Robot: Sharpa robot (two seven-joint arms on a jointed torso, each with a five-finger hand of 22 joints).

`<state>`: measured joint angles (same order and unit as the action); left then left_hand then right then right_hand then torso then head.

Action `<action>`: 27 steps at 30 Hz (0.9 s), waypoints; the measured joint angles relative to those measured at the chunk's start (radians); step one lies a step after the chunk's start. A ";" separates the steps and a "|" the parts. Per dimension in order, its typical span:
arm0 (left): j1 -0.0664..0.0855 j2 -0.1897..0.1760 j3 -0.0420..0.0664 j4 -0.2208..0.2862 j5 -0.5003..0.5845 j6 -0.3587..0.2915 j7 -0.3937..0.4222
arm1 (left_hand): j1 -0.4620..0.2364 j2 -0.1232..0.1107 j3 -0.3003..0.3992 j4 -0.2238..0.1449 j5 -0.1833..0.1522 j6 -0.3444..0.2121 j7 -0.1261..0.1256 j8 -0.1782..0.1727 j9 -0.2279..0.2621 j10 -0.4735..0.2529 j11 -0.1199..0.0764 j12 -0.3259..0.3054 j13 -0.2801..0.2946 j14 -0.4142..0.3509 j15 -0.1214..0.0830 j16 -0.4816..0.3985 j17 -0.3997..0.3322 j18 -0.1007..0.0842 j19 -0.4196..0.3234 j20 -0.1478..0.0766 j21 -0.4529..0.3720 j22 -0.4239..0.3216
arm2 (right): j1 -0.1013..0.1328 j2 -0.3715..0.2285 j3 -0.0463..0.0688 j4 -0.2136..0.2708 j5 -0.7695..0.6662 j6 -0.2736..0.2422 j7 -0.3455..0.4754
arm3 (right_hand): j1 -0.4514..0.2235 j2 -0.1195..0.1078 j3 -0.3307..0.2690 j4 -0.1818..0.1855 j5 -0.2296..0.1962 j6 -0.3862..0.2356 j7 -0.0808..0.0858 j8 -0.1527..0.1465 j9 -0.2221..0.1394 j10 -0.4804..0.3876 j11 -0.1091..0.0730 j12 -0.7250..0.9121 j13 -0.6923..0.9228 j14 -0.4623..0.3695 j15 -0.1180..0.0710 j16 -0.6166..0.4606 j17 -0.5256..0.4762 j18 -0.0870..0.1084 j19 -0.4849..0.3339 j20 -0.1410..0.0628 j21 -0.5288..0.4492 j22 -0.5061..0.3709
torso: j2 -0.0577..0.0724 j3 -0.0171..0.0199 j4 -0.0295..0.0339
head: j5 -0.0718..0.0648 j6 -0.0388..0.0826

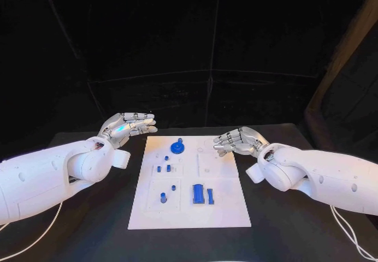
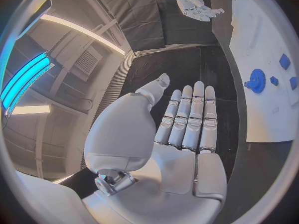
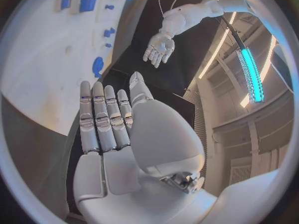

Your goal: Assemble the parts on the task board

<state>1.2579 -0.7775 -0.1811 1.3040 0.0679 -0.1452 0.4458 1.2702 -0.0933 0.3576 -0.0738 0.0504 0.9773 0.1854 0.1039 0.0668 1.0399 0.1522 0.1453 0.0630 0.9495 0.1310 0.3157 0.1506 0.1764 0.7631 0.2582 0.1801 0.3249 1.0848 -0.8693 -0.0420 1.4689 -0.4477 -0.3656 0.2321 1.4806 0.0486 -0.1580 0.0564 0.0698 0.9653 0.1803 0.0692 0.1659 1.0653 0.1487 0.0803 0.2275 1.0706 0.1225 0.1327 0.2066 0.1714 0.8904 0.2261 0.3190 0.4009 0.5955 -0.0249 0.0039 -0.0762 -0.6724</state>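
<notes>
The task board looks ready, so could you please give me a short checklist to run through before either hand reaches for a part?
1. Left hand holds nothing, fingers apart: ok.
2. Right hand holds nothing: ok.
3. Both hands clear of the task board: left ok; right is over its far right edge, not touching it.
4. Round blue part unobstructed at the board's far end: ok.
5. Two long blue parts reachable, nothing over them: ok.
6. Small blue parts seated in their slots: cannot tell.

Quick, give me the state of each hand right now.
Left hand: open, fingers straight, holding nothing.
Right hand: open, fingers straight, holding nothing.
</notes>
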 measured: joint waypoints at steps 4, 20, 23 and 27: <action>-0.008 0.024 0.000 -0.042 0.036 -0.023 0.017 | 0.005 0.005 -0.023 0.004 0.000 0.000 0.000 -0.015 0.000 -0.003 0.011 -0.032 0.000 0.007 0.011 -0.065 -0.031 0.000 -0.010 0.010 -0.033 -0.040 | 0.002 0.068 0.011 -0.108 0.097 0.022 0.083 | -0.022 0.022 -0.009 -0.051 0.000 -0.002 -0.005 0.000 -0.042 0.016 0.001 -0.012 -0.094 0.061 -0.008 -0.044 -0.073 0.000 0.060 -0.004 -0.062 -0.062 | -0.015 -0.0004 -0.0081 | 0.001 0.024; -0.042 0.051 0.020 -0.055 0.073 -0.087 0.035 | -0.351 0.076 -0.130 0.055 -0.034 -0.273 -0.052 -0.084 -0.049 -0.294 -0.033 -0.120 -0.046 -0.248 -0.025 -0.168 -0.121 -0.027 -0.212 -0.065 -0.080 -0.141 | -0.004 0.140 0.021 -0.204 0.181 0.035 0.159 | -0.441 -0.020 0.030 -0.066 -0.047 -0.256 -0.049 -0.050 -0.141 -0.261 -0.050 -0.061 -0.208 -0.201 -0.095 -0.113 -0.183 -0.025 -0.149 -0.078 -0.157 -0.192 | -0.033 0.0056 -0.0116 | 0.021 0.052; -0.060 0.045 0.041 -0.018 0.067 -0.116 0.035 | -0.460 0.083 -0.157 0.063 -0.038 -0.357 -0.068 -0.090 -0.056 -0.383 -0.047 -0.126 -0.053 -0.331 -0.042 -0.186 -0.133 -0.038 -0.277 -0.088 -0.103 -0.163 | -0.009 0.133 0.025 -0.163 0.196 0.008 0.163 | -0.568 -0.032 0.045 -0.062 -0.052 -0.343 -0.065 -0.055 -0.151 -0.359 -0.076 -0.068 -0.216 -0.307 -0.107 -0.119 -0.193 -0.040 -0.240 -0.096 -0.177 -0.217 | -0.039 0.0113 -0.0091 | 0.044 0.061; -0.098 0.032 0.078 0.051 0.053 -0.187 0.036 | -0.577 0.088 -0.186 0.067 -0.043 -0.447 -0.085 -0.092 -0.061 -0.478 -0.073 -0.134 -0.058 -0.421 -0.080 -0.205 -0.141 -0.053 -0.348 -0.112 -0.138 -0.187 | -0.017 0.119 0.030 -0.077 0.237 -0.064 0.179 | -0.697 -0.039 0.059 -0.059 -0.058 -0.431 -0.082 -0.062 -0.158 -0.458 -0.108 -0.069 -0.221 -0.415 -0.114 -0.124 -0.199 -0.056 -0.331 -0.114 -0.197 -0.243 | -0.045 0.0184 -0.0063 | 0.066 0.069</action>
<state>1.1595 -0.7450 -0.1033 1.3551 0.1205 -0.3318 0.4822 0.6927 -0.0054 0.1716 -0.0065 0.0077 0.5301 0.1003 0.0114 0.0058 0.5619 0.0789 0.0113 0.0055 0.5286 0.0506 0.1108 0.0095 0.1236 0.4147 0.1458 0.0425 0.1384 1.0678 -0.7500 -0.0117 1.3915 -0.2106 -0.4296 0.4108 0.7838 0.0092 -0.0989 -0.0028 0.0121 0.5346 0.0986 0.0076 0.0080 0.6069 0.0403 0.0110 0.0064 0.6559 0.0085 0.0083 0.0076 0.1157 0.5592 0.1117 0.1217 0.1578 0.5500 -0.0065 -0.0024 -0.0106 -0.6034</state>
